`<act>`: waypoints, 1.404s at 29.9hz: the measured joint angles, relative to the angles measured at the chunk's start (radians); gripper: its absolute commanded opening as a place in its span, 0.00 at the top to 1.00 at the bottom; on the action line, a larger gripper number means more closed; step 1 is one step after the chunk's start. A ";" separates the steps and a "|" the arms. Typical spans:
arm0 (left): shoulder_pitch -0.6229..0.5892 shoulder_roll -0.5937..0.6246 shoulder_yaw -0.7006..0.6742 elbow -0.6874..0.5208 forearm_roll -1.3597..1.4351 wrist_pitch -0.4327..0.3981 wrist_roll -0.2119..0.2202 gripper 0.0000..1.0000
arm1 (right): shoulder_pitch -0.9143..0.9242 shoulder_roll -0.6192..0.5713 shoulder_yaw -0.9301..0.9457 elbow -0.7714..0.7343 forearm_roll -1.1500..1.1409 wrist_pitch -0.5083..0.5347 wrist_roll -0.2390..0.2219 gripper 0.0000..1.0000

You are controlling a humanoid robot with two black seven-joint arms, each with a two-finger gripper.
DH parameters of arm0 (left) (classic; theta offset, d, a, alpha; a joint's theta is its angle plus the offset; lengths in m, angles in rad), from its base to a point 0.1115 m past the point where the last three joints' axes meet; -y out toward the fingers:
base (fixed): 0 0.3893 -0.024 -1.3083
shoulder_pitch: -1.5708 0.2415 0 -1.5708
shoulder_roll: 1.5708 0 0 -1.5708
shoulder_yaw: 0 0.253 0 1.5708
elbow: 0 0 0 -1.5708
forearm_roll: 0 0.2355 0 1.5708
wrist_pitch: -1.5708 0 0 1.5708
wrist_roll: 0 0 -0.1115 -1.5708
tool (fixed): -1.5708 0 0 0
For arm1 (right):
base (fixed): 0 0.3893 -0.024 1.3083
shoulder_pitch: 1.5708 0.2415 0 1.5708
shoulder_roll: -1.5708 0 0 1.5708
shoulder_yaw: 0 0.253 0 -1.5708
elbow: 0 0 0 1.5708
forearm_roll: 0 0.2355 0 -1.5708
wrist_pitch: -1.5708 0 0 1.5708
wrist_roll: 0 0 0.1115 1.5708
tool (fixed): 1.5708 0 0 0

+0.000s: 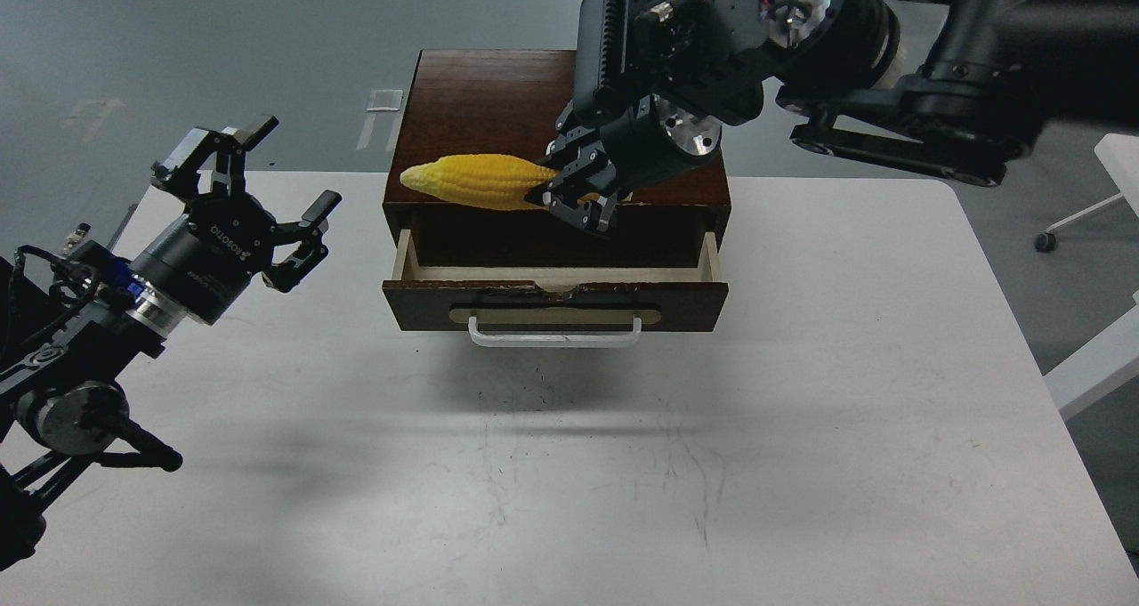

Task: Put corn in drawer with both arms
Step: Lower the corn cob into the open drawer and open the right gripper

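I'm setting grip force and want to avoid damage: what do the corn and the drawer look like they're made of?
The corn looks like moulded plastic: uniform bright yellow, regular ridged kernel rows. The drawer looks like wood: dark brown glossy front chipped along its top edge, pale unfinished-looking sides. Its white handle could be painted metal or plastic; unclear.

- Corn (476, 181): bright yellow plastic, ridged in kernel rows, slight sheen.
- Drawer (556, 305): dark brown wood front, glossy, its top edge chipped and rough; inner sides pale bare wood.
- Handle (554, 337): smooth white bar on a beige plate.
- Cabinet top (485, 108): dark reddish wood, polished.
- Counter (801, 428): matt white, scuffed with fine dark scratches.
- Right tool (578, 198): black, matt; silver metal disc at the wrist.
- Left tool (245, 198): matt black, white lettering, silver ring.
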 measured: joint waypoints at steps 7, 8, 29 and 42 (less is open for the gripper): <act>0.000 0.004 0.000 0.000 0.000 0.000 0.000 0.01 | -0.027 0.036 -0.062 -0.007 -0.006 -0.021 0.000 0.87; 0.000 0.004 0.000 0.000 0.000 0.000 0.000 0.01 | -0.031 0.037 -0.065 -0.008 -0.006 -0.021 0.000 0.86; 0.000 0.003 -0.010 0.000 -0.001 0.000 0.000 0.01 | -0.060 0.030 -0.095 -0.027 -0.006 -0.022 0.000 0.45; 0.000 0.004 -0.014 -0.001 -0.001 -0.002 0.000 0.01 | -0.033 0.006 -0.087 -0.016 0.010 -0.029 0.000 0.16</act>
